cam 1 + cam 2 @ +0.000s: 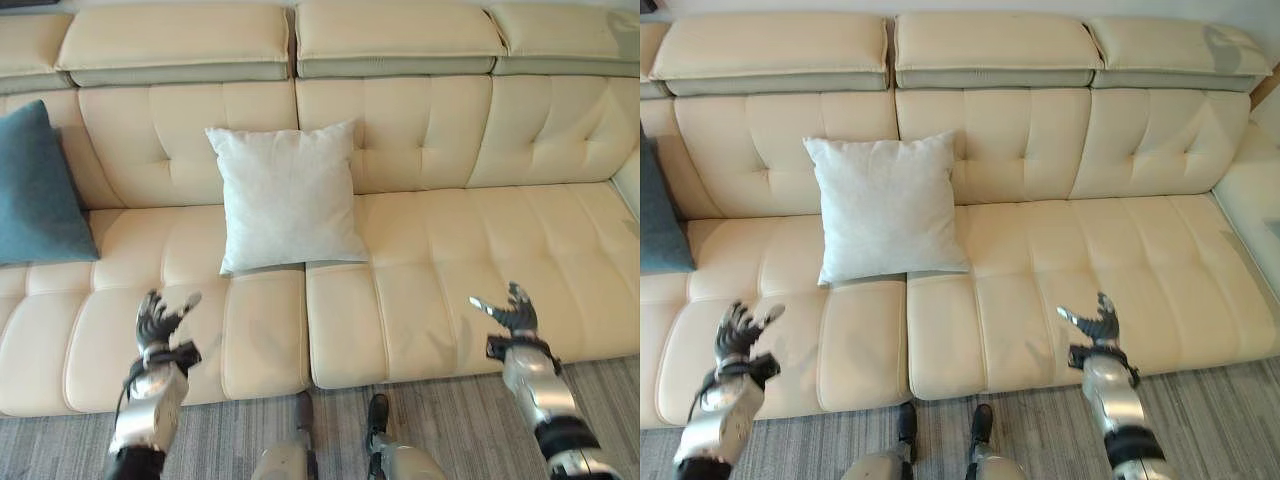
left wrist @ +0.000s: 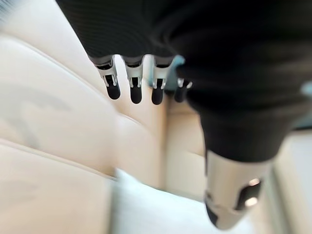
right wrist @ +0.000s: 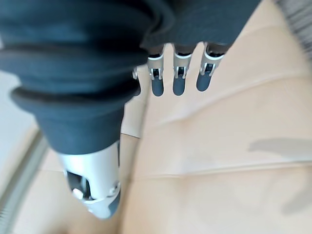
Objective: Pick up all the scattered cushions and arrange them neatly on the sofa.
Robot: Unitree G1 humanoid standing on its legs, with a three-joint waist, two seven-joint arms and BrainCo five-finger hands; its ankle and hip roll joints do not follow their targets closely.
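Observation:
A white cushion (image 1: pixel 287 196) stands upright against the backrest of the cream sofa (image 1: pixel 450 270), near its middle. A teal cushion (image 1: pixel 38 195) leans on the backrest at the far left. My left hand (image 1: pixel 160 322) hovers over the front of the left seat, fingers relaxed and holding nothing. Over the front edge of the right seat my right hand (image 1: pixel 510 312) is open too. In the left wrist view the left hand's fingers (image 2: pixel 135 87) point across the seat toward the white cushion (image 2: pixel 156 209). The right hand's fingers (image 3: pixel 178 80) hang above bare cream leather.
The sofa has four headrest pads (image 1: pixel 395 35) along its top. A grey striped carpet (image 1: pixel 460 430) lies in front of the sofa. The right half of the seat (image 1: pixel 1120 260) has only part of the white cushion on it.

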